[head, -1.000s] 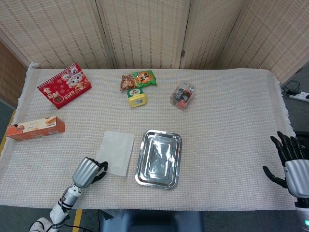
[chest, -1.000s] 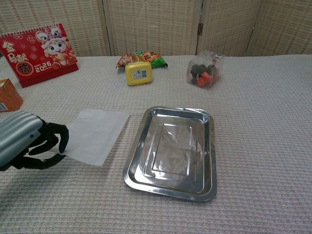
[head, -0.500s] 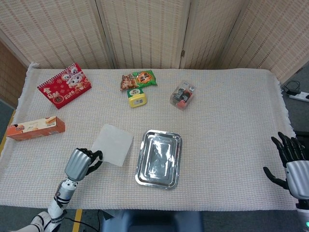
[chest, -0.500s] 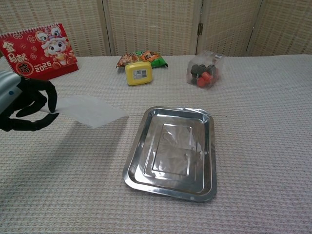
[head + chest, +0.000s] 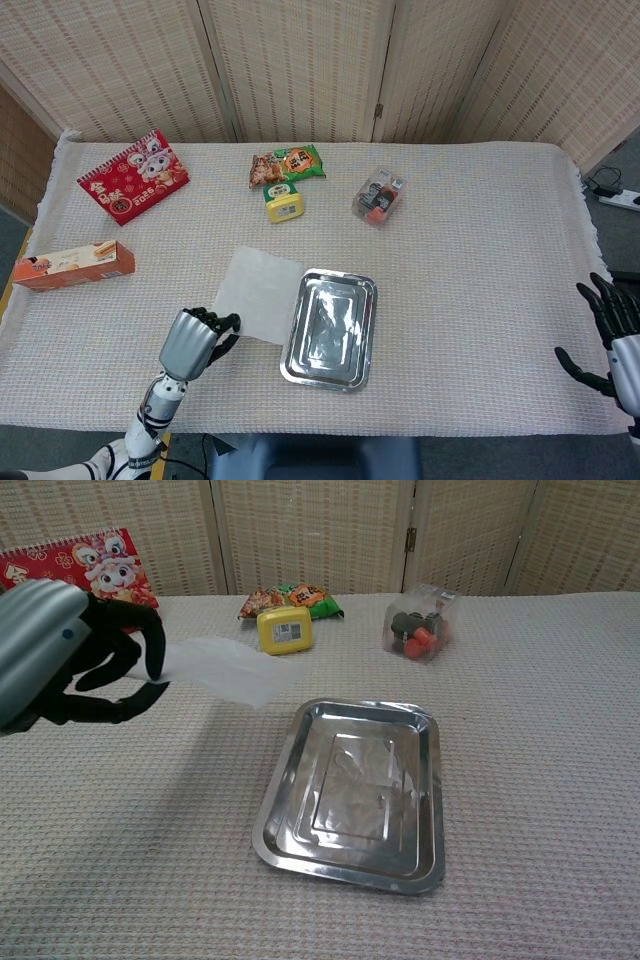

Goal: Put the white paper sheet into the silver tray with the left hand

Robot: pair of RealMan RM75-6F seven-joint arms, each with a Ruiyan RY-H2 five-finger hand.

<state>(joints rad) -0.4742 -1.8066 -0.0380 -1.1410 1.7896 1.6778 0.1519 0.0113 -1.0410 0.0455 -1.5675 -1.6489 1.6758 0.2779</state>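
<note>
My left hand [image 5: 196, 338] [image 5: 75, 660] pinches the near left edge of the white paper sheet [image 5: 258, 294] [image 5: 222, 669] and holds it lifted above the table. The sheet hangs in the air just left of the silver tray [image 5: 328, 327] [image 5: 355, 792], its right edge close to the tray's left rim. The tray lies flat on the cloth with nothing in it. My right hand [image 5: 616, 332] stays at the far right edge of the head view, fingers spread and holding nothing.
A red calendar [image 5: 133, 177], an orange box [image 5: 74, 265], a snack packet [image 5: 287, 163], a yellow container [image 5: 285, 202] and a clear bag of small items [image 5: 378, 196] lie at the back and left of the table.
The left hand kept hold of the sheet's edge, lifted it off the table, and has carried it up and to the right toward the tray. The right hand has risen slightly.
</note>
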